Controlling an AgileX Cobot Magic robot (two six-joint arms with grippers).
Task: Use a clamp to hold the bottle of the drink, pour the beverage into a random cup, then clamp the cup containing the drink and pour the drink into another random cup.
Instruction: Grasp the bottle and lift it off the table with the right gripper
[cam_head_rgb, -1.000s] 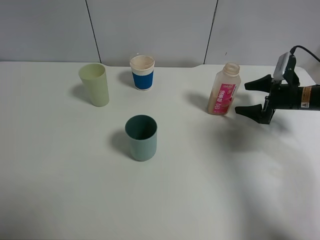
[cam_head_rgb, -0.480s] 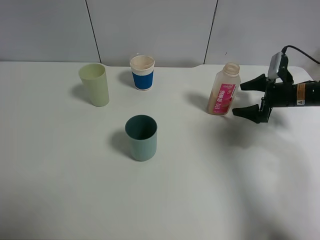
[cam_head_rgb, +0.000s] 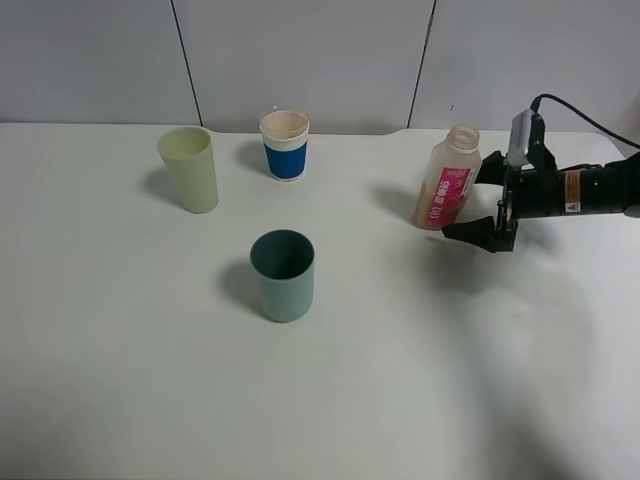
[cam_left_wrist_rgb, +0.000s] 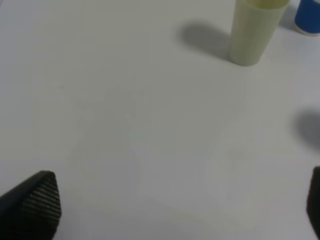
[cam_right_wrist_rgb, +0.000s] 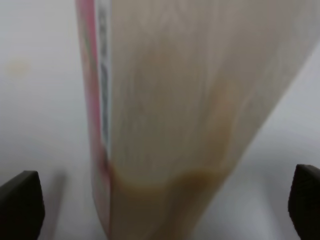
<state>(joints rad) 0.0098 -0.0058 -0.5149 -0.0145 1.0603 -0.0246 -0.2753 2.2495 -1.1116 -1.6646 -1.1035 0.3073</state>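
Right gripper gapes unclenched, flanking the uncapped bottle near the table's far right edge; a little tan drink sits at its bottom.

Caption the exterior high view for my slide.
Open right hand at the uncapped bottle; pale green cup, blue-sleeved cup and teal cup stand on the table.

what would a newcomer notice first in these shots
The uncapped bottle on the right, a little tan drink inside, stands between the open jaws of the right gripper. Left of it stand a pale green cup and blue-banded paper cup at the back, a teal cup in front.
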